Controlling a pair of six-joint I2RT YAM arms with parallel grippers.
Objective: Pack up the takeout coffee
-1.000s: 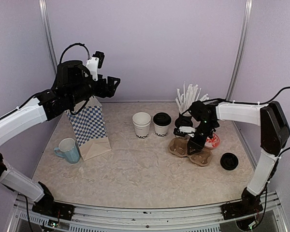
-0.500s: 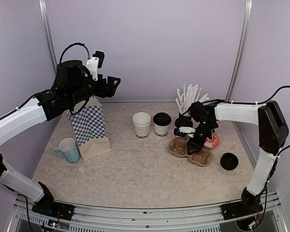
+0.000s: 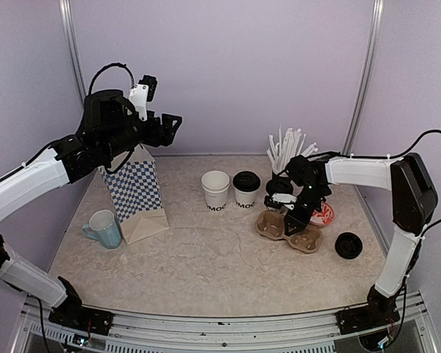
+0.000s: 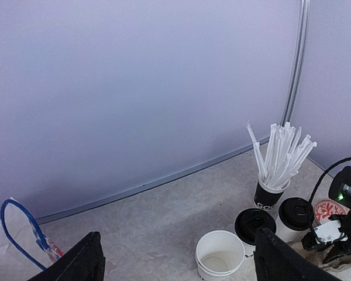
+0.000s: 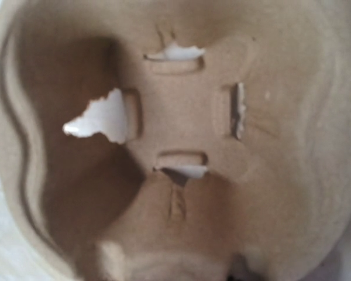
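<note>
Care at the pulp cup carrier [image 3: 309,240]: centre the right gripper [image 3: 298,218], down at it with grip impossible to tell, over the middle ridge; pinch, lift level. MOOD cups [image 3: 215,190] just to its left. Left gripper [image 3: 170,125] spread apart above the checked bag [image 3: 136,195].

2 white paper cups stand upright, just beside each other, on the bench [image 3: 206,257], black "MOOD" near their bases. The open cup [image 3: 215,190] is on the left. The lidded cup [image 3: 245,188] wears a round black lid.
</note>
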